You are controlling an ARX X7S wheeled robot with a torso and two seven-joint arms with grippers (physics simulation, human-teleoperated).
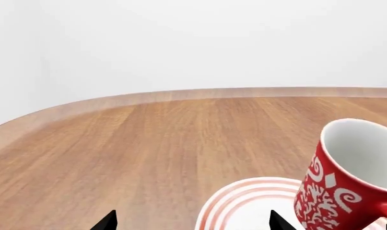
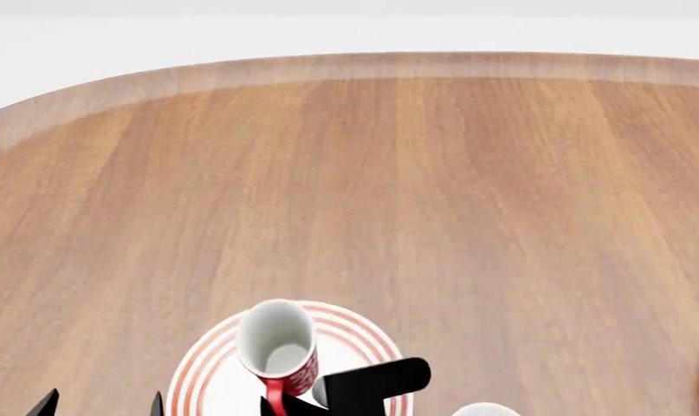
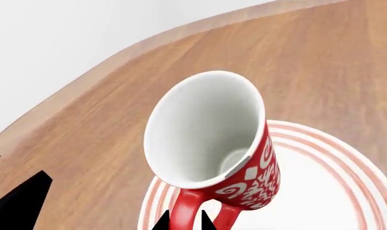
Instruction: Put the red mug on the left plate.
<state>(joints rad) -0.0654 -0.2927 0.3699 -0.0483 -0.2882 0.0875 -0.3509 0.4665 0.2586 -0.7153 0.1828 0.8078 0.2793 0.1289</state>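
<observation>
Now your right end effector [image 3: 183,221] grips the red mug [image 2: 279,342] by its handle, tilted over the left plate [image 2: 361,341]; left end effector [image 1: 190,221] is released.

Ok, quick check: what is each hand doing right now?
Left hand: open, holding nothing, beside the left plate.
Right hand: closed on the handle of the red mug, which tilts above the plate.

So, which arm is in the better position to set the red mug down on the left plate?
The right arm. Its gripper is closed on the handle of the red mug, which hangs tilted over the left plate. The left gripper is open and empty beside the plate.
</observation>
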